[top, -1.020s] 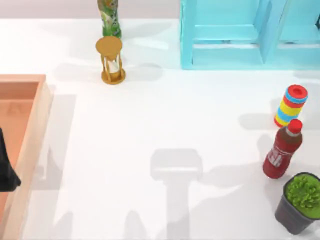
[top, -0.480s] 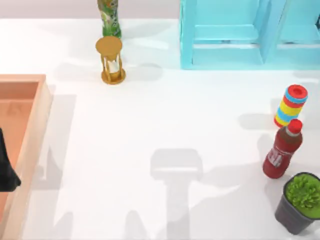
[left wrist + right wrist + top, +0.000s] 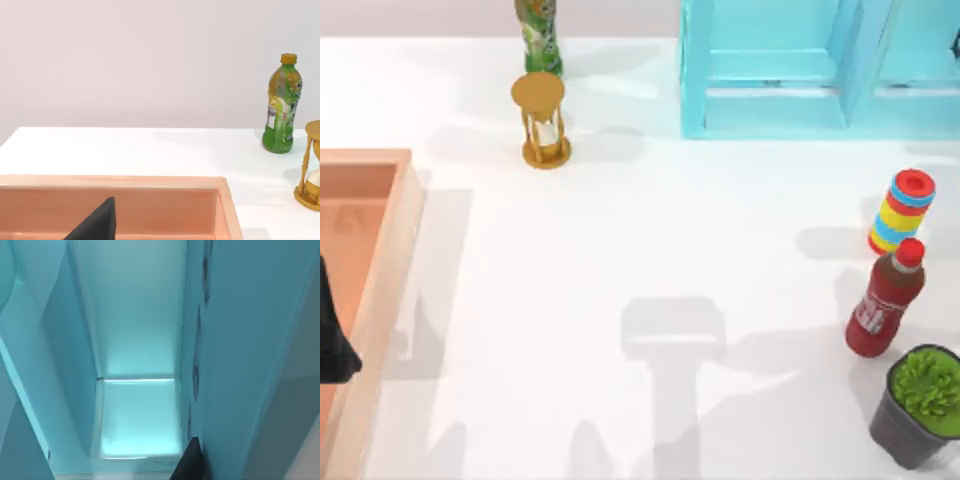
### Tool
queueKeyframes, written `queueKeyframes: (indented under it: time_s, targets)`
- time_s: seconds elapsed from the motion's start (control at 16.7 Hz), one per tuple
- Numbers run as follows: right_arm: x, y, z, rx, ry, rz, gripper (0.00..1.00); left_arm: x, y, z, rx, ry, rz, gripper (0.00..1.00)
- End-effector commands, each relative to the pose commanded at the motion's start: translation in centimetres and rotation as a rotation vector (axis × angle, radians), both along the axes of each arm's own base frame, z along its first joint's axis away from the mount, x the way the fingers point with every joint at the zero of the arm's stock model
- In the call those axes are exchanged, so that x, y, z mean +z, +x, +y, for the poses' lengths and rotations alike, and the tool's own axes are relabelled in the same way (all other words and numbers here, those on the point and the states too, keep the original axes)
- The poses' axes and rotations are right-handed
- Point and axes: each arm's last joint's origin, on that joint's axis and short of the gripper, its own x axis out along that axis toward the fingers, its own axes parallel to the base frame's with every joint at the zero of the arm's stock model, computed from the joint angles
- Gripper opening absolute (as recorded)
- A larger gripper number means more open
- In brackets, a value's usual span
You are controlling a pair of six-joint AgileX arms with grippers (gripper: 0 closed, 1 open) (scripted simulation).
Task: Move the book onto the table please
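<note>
Your right gripper (image 3: 189, 462) is up against the light-blue shelf unit (image 3: 770, 110) at the far right of the table (image 3: 620, 230); you cannot tell whether it is parted or closed. Just beside it in the right wrist view stands a tall, flat teal-blue face that looks to be the book (image 3: 245, 350), upright inside the shelf, though you cannot tell it for certain from the shelf's own walls. Nearer you than this gripper, along the right edge, stand a striped ring stack (image 3: 900, 212), a red bottle (image 3: 885, 300) and a potted plant (image 3: 920, 405).

Your left gripper (image 3: 334, 335) is parked over the orange-brown tray (image 3: 380, 290); its state cannot be told either. Beyond it and to its right are an hourglass (image 3: 542, 120) and a green bottle (image 3: 538, 35).
</note>
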Motion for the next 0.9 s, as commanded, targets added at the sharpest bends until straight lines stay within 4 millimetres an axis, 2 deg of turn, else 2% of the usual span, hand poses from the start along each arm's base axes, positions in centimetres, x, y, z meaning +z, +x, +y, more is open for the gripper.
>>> queueKeyframes:
  time_s: [0.6,0.72,0.9]
  targets:
    - [0.3,-0.3,-0.3,-0.005,0.004,0.004,0.0,0.0,0.0,0.0,0.0,0.0,0.0,1.0]
    - [1.4,-1.1,-0.4,-0.002,0.01,0.015,0.0,0.0,0.0,0.0,0.0,0.0,0.0,1.0]
    - [4.9,-2.8,-0.9,0.0,0.004,0.005,0.0,0.0,0.0,0.0,0.0,0.0,0.0,1.0]
